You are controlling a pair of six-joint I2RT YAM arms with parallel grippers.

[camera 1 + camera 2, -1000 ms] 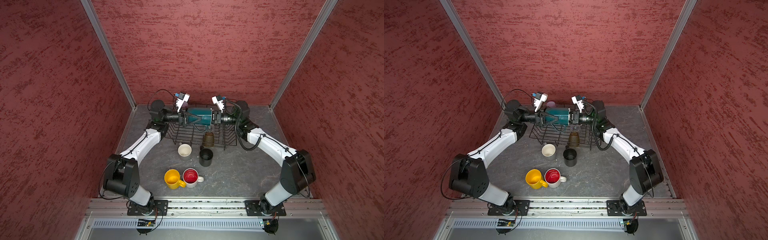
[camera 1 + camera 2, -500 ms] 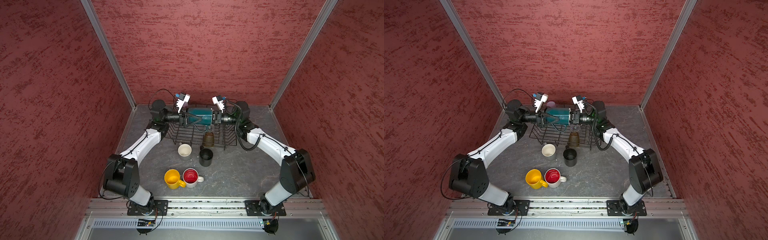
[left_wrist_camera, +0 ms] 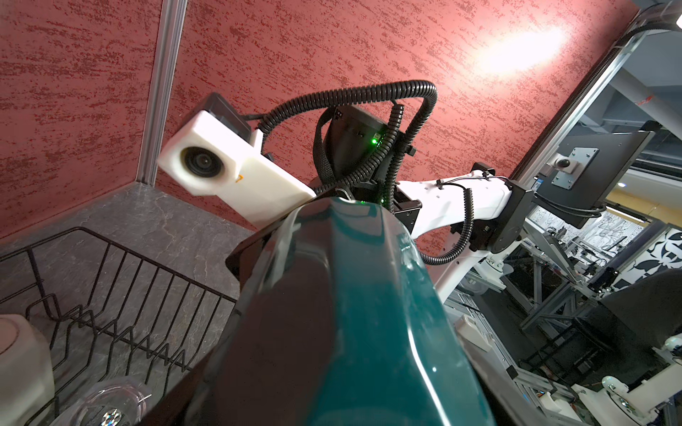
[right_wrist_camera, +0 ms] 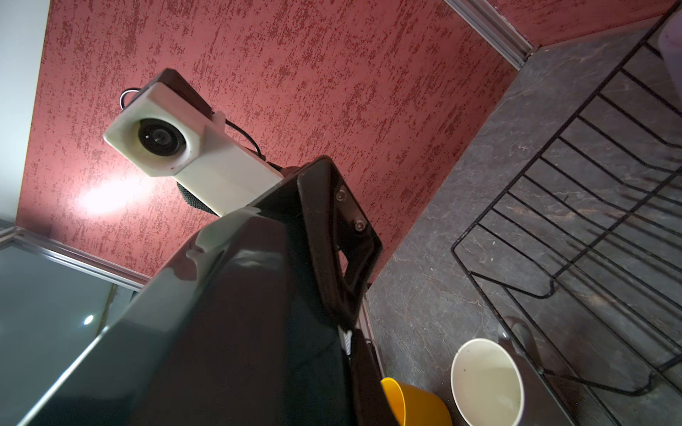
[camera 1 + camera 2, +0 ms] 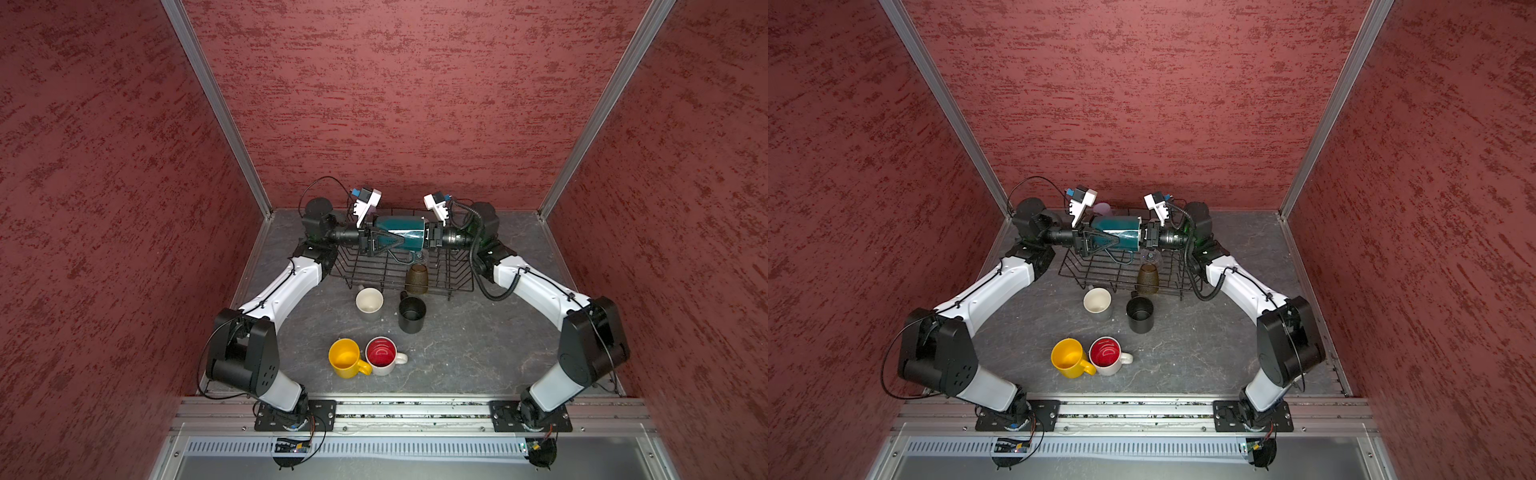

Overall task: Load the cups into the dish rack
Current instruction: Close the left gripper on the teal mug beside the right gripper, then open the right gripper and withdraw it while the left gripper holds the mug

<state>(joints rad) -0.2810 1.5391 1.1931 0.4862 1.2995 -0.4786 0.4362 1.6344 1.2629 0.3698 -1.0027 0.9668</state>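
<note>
Two grippers are locked on one teal mug [image 5: 397,226], and nothing is seen to have shifted over the last second. The left gripper [image 5: 402,237] is spread wide around the mug's body; the right gripper [image 5: 428,239] is pinched shut at its rim. The mug is held on its side above the rack [image 5: 449,289], which stands by the far edge of the surface [image 5: 478,353]. A handover is judged paused mid-way; four cups [image 5: 411,313] are left unloaded nearer the front edge.

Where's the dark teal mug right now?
In both top views the dark teal ceramic mug hangs sideways at the back centre, between the left tool and right tool, above the black wire dish rack.
</note>
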